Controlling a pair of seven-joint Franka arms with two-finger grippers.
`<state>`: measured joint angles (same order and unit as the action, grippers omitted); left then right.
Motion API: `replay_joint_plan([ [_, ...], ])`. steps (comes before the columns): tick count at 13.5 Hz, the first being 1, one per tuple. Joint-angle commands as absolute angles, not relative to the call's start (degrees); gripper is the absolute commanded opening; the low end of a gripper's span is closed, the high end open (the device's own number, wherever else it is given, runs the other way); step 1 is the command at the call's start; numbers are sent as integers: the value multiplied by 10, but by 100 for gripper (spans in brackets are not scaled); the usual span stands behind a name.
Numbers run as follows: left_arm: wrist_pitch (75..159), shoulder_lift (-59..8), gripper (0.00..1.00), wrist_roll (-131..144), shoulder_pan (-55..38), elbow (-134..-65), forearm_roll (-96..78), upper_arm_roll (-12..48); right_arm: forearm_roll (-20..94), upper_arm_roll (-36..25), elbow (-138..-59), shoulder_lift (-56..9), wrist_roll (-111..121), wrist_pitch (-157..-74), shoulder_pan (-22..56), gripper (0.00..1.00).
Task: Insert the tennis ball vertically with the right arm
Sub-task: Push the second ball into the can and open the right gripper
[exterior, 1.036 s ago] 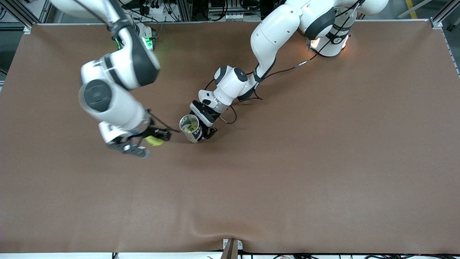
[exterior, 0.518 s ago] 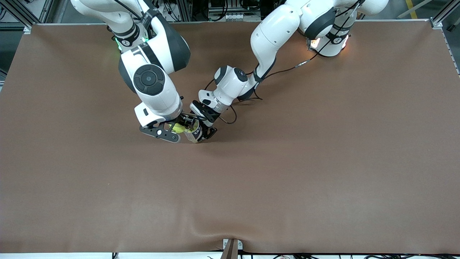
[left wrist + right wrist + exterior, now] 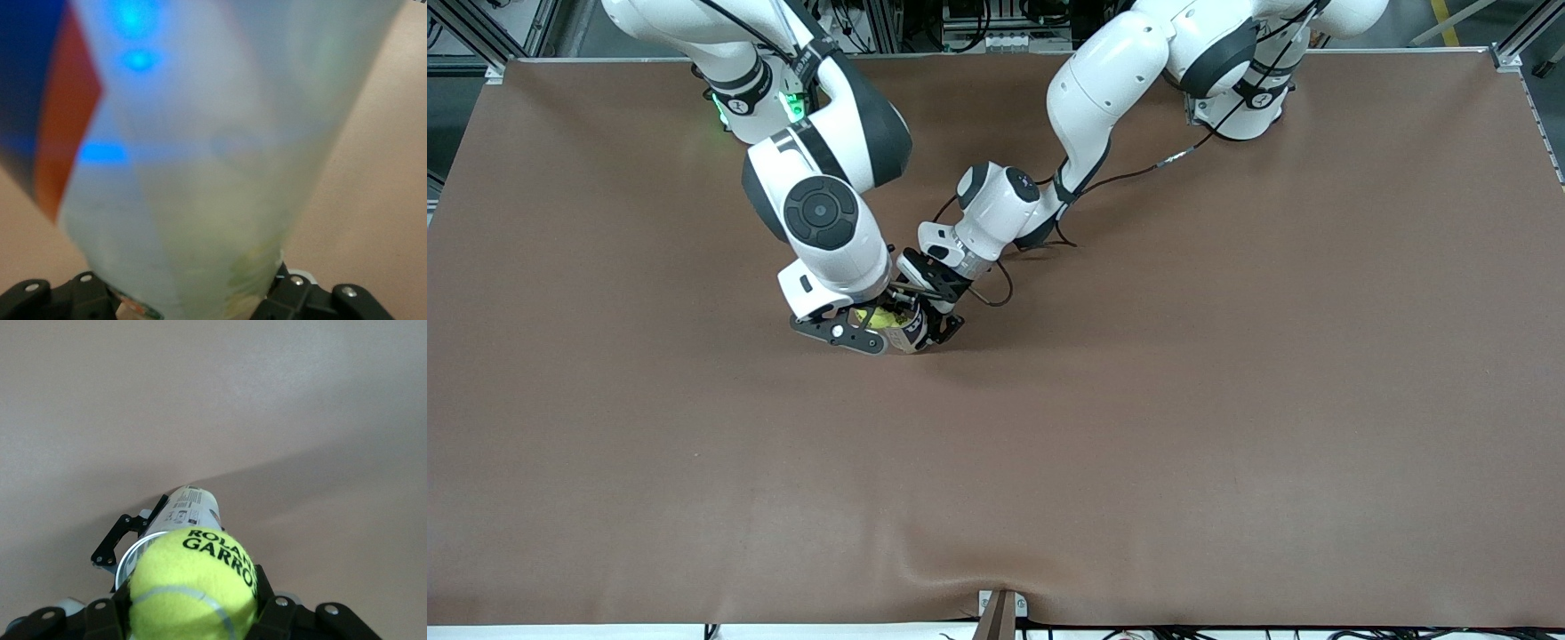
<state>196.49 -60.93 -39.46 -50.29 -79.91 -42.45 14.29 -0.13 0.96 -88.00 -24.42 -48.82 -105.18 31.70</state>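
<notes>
Two end effectors are engaged. The right end effector (image 3: 193, 617) is clenched on the tennis ball (image 3: 193, 583), held directly over the open mouth of the can (image 3: 190, 510). The left end effector (image 3: 932, 324) grips that can at a tilt. Step in hand: alignment. The next move probably calls for a straight descent, then release.
</notes>
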Motion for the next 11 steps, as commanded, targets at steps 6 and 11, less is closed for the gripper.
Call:
replay_joint_plan([
  [6,1959,-599,80,-383,-509,-821,-432,127,-9,3,-880,-251,-503,-1056,329,72],
  [11,1959,-599,78,-384,-509,-821,-432,127,-9,3,-879,-251,-512,-1056,329,100],
])
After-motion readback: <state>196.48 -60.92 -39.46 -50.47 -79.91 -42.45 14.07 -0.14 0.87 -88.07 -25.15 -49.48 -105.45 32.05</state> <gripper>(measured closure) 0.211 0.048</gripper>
